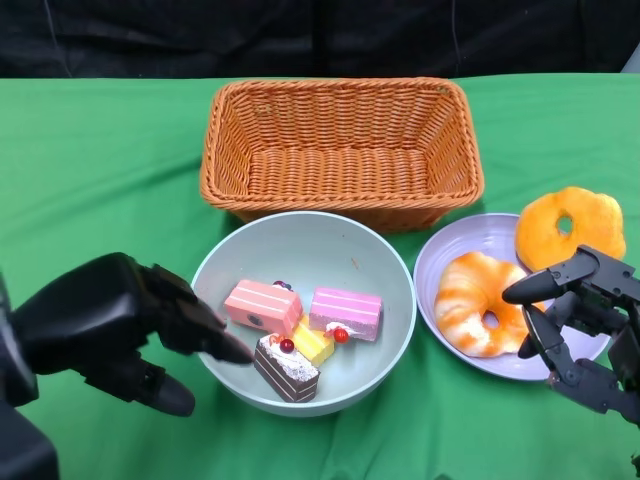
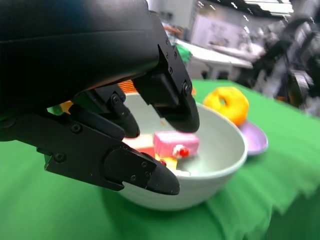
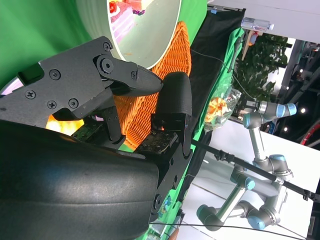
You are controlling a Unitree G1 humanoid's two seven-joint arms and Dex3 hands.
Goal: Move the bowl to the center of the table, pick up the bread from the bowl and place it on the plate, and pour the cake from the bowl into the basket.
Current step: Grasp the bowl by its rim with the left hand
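Basket (image 1: 340, 150) whole from head view only.

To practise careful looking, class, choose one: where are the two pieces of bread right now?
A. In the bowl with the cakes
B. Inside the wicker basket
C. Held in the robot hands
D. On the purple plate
D. Both bread pieces lie on the purple plate; the bowl holds only cakes, and the wicker basket holds nothing visible.
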